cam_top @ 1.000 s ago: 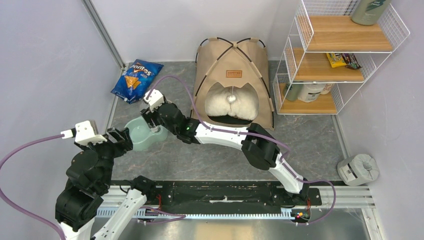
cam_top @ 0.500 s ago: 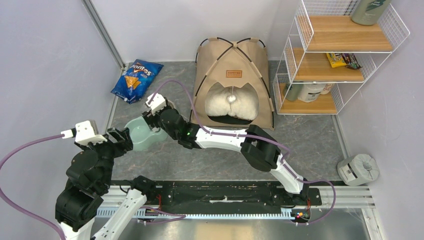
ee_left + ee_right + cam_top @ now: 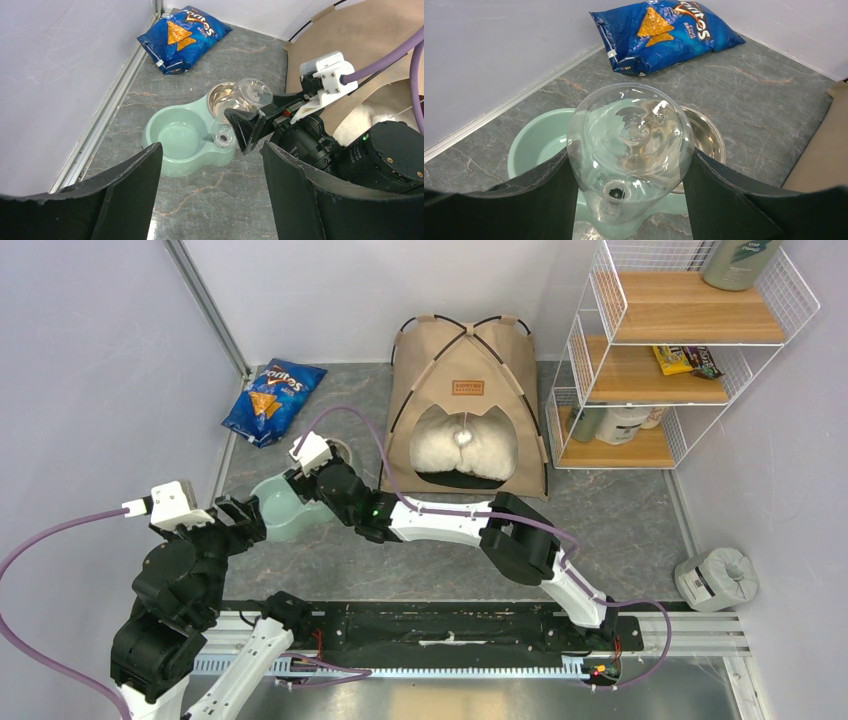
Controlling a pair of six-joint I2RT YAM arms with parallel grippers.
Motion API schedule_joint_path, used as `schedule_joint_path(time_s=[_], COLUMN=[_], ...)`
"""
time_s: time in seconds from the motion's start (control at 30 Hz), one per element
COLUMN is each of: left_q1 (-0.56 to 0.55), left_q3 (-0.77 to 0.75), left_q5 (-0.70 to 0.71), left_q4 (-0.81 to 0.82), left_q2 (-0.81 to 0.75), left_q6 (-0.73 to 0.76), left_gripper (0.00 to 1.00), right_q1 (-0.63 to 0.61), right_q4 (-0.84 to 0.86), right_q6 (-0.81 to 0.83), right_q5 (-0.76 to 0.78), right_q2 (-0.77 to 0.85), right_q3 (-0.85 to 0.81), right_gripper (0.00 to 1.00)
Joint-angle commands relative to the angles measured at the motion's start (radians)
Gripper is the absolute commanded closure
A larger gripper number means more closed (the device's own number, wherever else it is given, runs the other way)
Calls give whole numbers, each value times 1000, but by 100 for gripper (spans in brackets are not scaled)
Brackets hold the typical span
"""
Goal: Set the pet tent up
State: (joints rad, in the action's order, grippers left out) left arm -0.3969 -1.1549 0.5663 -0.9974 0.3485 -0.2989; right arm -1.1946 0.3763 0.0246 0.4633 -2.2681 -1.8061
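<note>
Bare bench (image 3: 620, 530) lies open to the right of the right arm (image 3: 445, 520), in front of the pet tent (image 3: 467, 355). That arm stretches across toward the green bowl (image 3: 290, 525), which together with the chip bag (image 3: 272, 400) crowds the left wall. The wire shelf (image 3: 640, 375) hems in the tent's right side.

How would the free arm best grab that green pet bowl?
Probably the thin rim of the green bowl at its empty basin, one finger inside, one outside, from above on the side facing the left gripper. The other end holds the steel dish, and the right gripper holds the clear bottle above it.
</note>
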Motion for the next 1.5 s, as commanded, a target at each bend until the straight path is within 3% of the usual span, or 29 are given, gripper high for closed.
schedule_joint_path(time_s=[0.0, 0.13, 0.3, 0.67, 0.73, 0.9, 1.07, 1.47], left_q1=[2, 1, 1, 2, 2, 2, 2, 2], left_q3=[-28, -28, -34, -48, -48, -59, -82, -144], left_q5=[-6, -9, -13, -32, -34, -39, -50, -117], left_q4=[28, 29, 28, 25, 24, 13, -2, -87], left_q2=[0, 3, 2, 11, 11, 14, 15, 6], left_q6=[-3, -3, 1, 9, 9, 8, 2, -16], left_gripper=[21, 21, 21, 20, 20, 20, 20, 19], right_q1=[-5, -5, -20, -26, -25, -25, -25, -25], right_q4=[-110, -95, -149, -259, -264, -275, -300, -424], right_q6=[-16, -62, 23, -3, -13, -23, -58, -236], right_q5=[148, 106, -11, -31, -28, -25, -49, -23], right_q2=[-18, 3, -47, -96, -91, -59, 0, 268], right_q3=[31, 64, 5, -55, -49, -58, -66, 180], right_gripper=[54, 52, 47, 38, 32, 3, 3, 3])
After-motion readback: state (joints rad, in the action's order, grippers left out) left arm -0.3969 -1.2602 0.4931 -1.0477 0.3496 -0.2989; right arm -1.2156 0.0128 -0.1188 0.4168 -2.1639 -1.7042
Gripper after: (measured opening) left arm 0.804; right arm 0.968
